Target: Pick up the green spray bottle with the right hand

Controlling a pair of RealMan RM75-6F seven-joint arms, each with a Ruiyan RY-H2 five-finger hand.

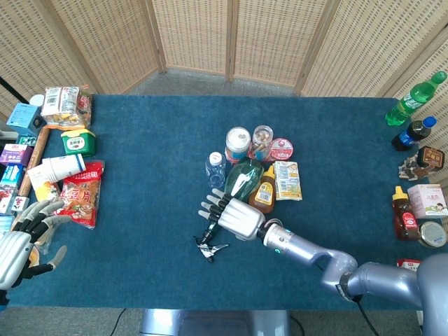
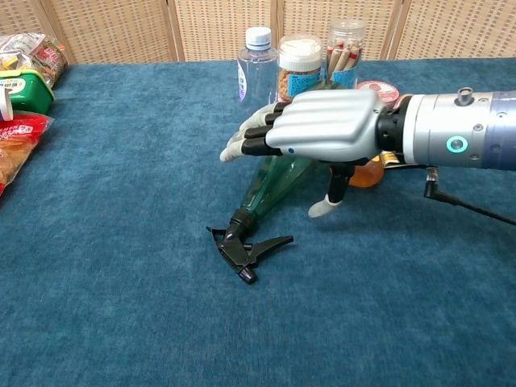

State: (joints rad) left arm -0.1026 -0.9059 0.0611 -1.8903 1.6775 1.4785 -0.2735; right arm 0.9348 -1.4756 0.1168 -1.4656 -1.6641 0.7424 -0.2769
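The green spray bottle (image 1: 239, 179) (image 2: 278, 181) lies flat on the blue cloth, its black trigger head (image 1: 208, 248) (image 2: 244, 250) pointing toward the near edge. My right hand (image 1: 232, 217) (image 2: 318, 133) hovers palm-down just above the bottle's neck and lower body, fingers spread and stretched to the left, thumb hanging down on the bottle's right side. It holds nothing. My left hand (image 1: 21, 241) rests open at the far left near edge, away from the bottle.
Behind the bottle stand a clear water bottle (image 2: 255, 72), two jars (image 2: 300, 60) and an amber honey bottle (image 1: 264, 190). Snack packs and boxes (image 1: 66, 161) crowd the left side. Drink bottles and jars (image 1: 413, 133) line the right edge.
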